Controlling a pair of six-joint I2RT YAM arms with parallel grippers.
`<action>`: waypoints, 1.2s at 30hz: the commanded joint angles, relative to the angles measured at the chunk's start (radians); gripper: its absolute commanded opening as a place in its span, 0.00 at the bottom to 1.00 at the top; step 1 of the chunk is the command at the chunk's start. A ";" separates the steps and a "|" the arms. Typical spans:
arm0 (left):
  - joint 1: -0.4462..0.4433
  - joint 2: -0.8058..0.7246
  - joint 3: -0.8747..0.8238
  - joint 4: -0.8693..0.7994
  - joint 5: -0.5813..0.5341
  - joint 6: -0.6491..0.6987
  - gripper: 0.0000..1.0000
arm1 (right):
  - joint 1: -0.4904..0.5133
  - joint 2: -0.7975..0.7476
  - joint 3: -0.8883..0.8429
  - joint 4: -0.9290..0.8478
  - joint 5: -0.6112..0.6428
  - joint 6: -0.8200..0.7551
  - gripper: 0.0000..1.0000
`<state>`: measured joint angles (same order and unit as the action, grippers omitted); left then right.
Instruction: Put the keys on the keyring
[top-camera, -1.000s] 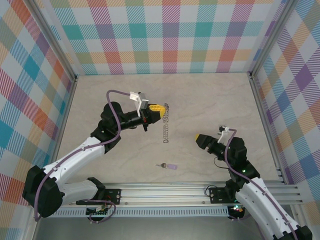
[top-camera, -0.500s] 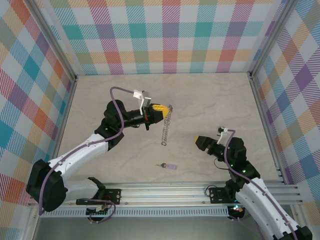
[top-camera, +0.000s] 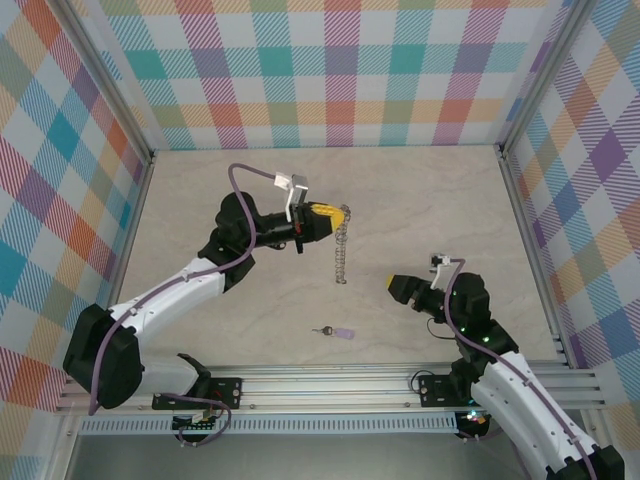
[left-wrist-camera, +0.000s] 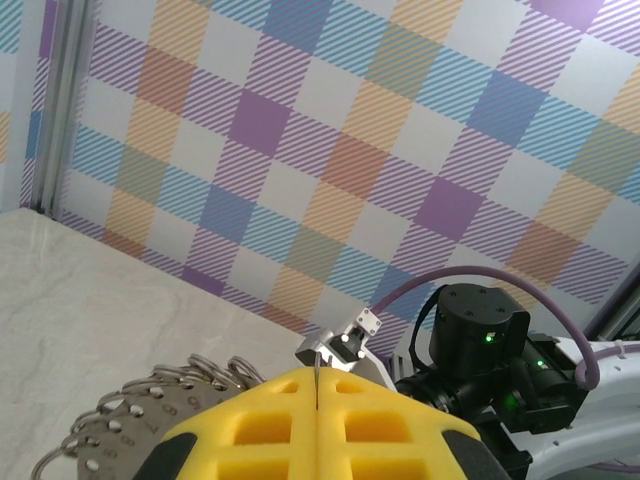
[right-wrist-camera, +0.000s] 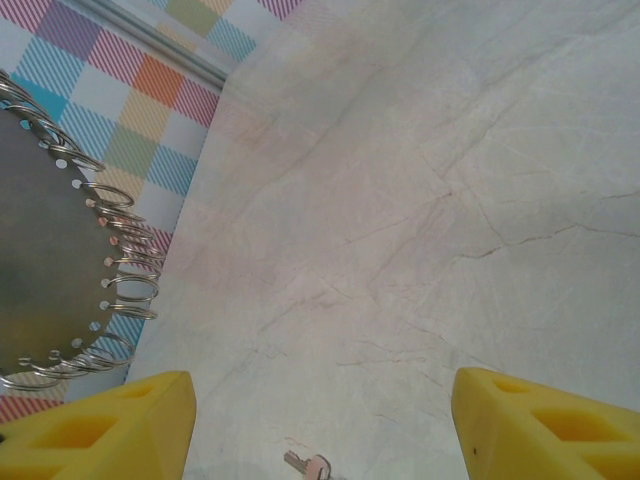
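Keyring (top-camera: 342, 250) between left jaws; keys (top-camera: 335, 332) seemingly on table (top-camera: 430, 200).

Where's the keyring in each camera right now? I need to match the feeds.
Top external: the keyring hangs edge-on at centre from the left gripper.
Left wrist: keyring bottom left, behind the yellow pads.
Right wrist: keyring at the left edge, face-on.
Shared landmark: the plaid wall.
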<state>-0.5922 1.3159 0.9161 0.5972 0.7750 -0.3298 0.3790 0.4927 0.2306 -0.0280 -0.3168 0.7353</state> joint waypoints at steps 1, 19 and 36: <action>0.025 0.013 0.061 0.010 0.039 -0.020 0.00 | -0.002 0.021 0.050 -0.018 -0.054 -0.034 0.68; 0.075 -0.016 0.164 -0.283 0.233 0.100 0.00 | -0.002 0.317 0.378 0.502 -0.273 0.037 0.49; 0.072 0.004 0.307 -0.419 0.315 0.170 0.00 | 0.001 0.511 0.521 0.851 -0.488 0.165 0.26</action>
<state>-0.5274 1.3357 1.1816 0.1810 1.0576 -0.1852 0.3790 0.9905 0.7227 0.6991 -0.7578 0.8440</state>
